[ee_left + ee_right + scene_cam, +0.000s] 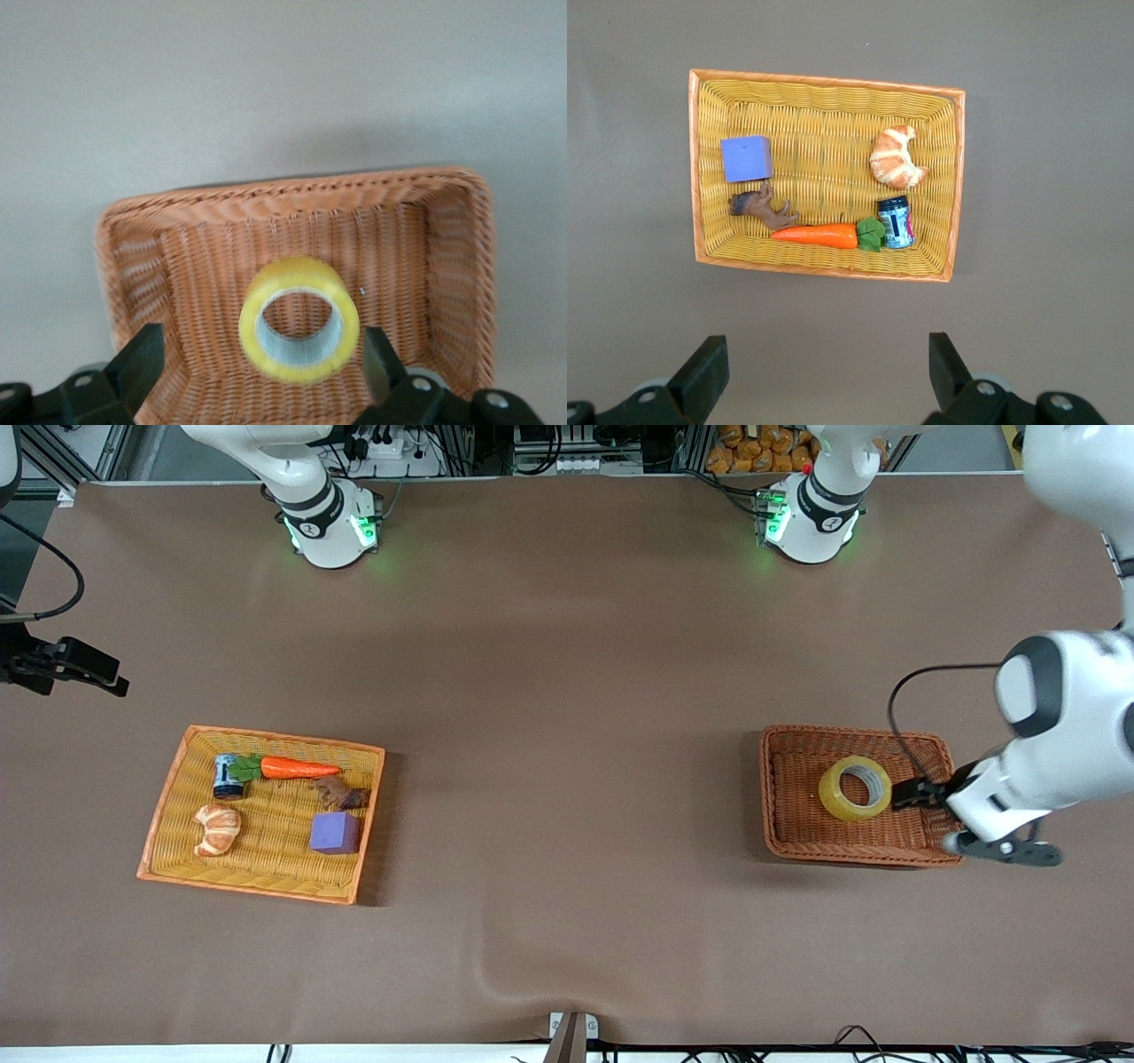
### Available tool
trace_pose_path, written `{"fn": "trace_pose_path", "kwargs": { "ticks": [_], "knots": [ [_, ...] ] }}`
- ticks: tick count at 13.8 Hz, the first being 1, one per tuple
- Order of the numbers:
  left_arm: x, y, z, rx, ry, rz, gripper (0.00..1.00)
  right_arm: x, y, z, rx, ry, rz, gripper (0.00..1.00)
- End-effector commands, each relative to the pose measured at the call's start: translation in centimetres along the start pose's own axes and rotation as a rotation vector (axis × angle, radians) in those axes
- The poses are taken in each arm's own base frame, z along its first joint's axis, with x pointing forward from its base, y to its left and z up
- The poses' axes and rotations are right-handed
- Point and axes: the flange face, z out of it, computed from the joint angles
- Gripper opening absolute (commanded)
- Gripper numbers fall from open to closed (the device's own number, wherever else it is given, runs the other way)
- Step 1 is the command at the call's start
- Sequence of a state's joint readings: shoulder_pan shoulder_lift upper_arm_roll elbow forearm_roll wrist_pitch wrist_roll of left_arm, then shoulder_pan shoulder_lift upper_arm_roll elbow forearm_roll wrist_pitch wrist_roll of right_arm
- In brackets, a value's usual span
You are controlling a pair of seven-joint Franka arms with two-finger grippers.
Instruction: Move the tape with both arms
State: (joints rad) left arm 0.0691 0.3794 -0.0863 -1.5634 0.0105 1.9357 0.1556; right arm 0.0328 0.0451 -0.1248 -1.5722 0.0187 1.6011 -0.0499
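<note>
Left gripper above the tape in the brown wicker basket, lower right of the frame

Its fingers stand wide apart, well above the roll without holding it. Right gripper, equally spread and empty, waits above bare table beside the yellow tray at lower left, which holds a croissant, carrot, can and purple block
</note>
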Motion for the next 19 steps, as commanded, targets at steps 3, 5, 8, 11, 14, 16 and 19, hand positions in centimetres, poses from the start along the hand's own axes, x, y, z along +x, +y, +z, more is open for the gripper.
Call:
{"fn": "trace_pose_path", "kwargs": {
  "ticks": [3, 5, 8, 11, 14, 16, 19],
  "knots": [
    [-3.0, 1.8, -11.9, -0.003, -0.039, 0.012, 1.0, -0.2, -0.6, 0.1, 0.016, -0.003, -0.015, 1.0],
    [-4.7, 2.1, -15.4, 0.003, -0.007, -0.036, 1.0, -0.2, -1.0, 0.0, 0.016, 0.0, -0.02, 1.0],
    [-6.8, 2.8, -17.5, 0.002, -0.048, -0.118, 1.0, -0.3, -0.7, 0.2, 0.017, -0.008, -0.02, 1.0],
    [-8.5, 2.9, -19.9, 0.009, -0.033, -0.151, 1.0, -0.3, -0.7, 0.1, 0.017, -0.008, -0.02, 1.0],
    [-9.0, 3.7, -20.2, 0.011, -0.044, -0.154, 1.0, -0.4, -0.7, 0.1, 0.017, -0.008, -0.019, 1.0],
    [-9.3, 4.1, -19.8, 0.008, -0.064, -0.141, 1.0, -0.3, -0.7, 0.3, 0.017, -0.011, -0.019, 1.0],
    [-11.9, 5.8, -20.9, 0.022, -0.055, -0.136, 1.0, -0.3, -0.8, 0.3, 0.017, -0.011, -0.02, 1.0]
  ]
}}
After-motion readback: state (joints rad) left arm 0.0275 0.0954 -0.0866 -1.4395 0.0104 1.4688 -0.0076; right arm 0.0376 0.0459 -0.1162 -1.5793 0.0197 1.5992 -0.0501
